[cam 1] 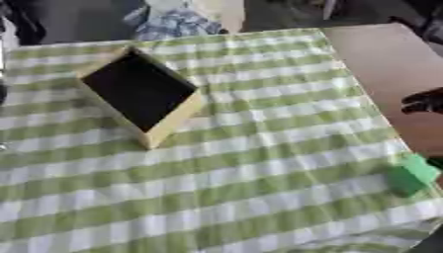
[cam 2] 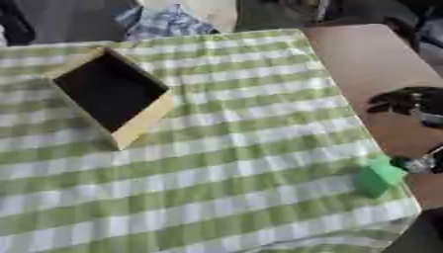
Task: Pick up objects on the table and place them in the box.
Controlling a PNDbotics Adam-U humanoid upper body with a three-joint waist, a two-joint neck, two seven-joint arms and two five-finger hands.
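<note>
A small green block (cam 2: 377, 178) lies on the checked cloth near the table's right edge. A wooden box (cam 1: 177, 121) with a dark, empty-looking inside sits at the upper left, turned diagonally. My right hand (cam 2: 405, 101) shows as a black shape at the right edge, over the bare table above the block. Another dark and silver part of that arm (cam 2: 417, 163) sits right beside the block's upper right corner; whether it touches the block I cannot tell. My left hand does not show.
The green and white checked cloth (cam 1: 259, 163) covers most of the table. Bare brown tabletop (cam 2: 363, 54) runs along the right side. Crumpled blue and white fabric (cam 1: 173, 22) lies beyond the far edge.
</note>
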